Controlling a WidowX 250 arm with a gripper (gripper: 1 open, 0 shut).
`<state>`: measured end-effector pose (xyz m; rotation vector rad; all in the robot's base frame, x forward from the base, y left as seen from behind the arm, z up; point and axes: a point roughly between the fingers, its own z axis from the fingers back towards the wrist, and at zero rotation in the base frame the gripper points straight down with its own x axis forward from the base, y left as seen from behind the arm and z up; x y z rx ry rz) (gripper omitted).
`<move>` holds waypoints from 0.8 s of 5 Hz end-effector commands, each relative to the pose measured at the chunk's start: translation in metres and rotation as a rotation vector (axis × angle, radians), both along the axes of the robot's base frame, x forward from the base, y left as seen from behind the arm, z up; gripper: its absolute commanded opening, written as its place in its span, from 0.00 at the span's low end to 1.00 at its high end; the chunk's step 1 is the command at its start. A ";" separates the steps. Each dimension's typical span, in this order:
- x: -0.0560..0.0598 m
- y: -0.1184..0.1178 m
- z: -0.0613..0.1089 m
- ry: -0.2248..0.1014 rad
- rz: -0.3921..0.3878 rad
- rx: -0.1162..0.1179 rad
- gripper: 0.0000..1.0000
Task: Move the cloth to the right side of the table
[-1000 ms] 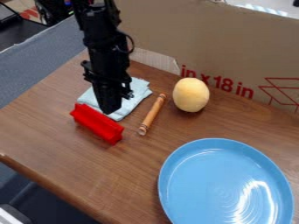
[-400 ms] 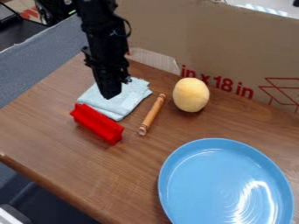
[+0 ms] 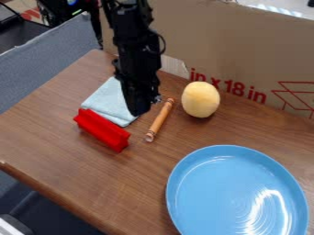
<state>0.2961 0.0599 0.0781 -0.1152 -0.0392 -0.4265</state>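
Note:
The pale blue cloth [image 3: 106, 97] lies folded on the left half of the dark wooden table [image 3: 68, 161], just behind a red block. My black gripper [image 3: 139, 108] points straight down over the cloth's right edge and hides that part of it. Its fingertips are dark and close together against the arm's shadow. I cannot make out whether the jaws are parted or whether they hold any fabric.
A red block [image 3: 101, 128] lies in front of the cloth. A wooden rod [image 3: 159, 120] and a yellow ball-like fruit [image 3: 201, 98] sit right of the gripper. A large blue plate [image 3: 237, 195] fills the front right. A cardboard box [image 3: 252, 46] stands along the back.
The gripper rose from the middle of the cloth and shifted right to the cloth's right edge. The cloth stays flat on the left side.

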 end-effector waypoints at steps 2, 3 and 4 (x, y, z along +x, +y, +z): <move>-0.018 0.012 -0.017 -0.016 -0.016 -0.018 1.00; -0.027 0.017 -0.010 -0.003 -0.117 -0.011 1.00; -0.031 0.017 -0.024 0.003 -0.138 -0.015 1.00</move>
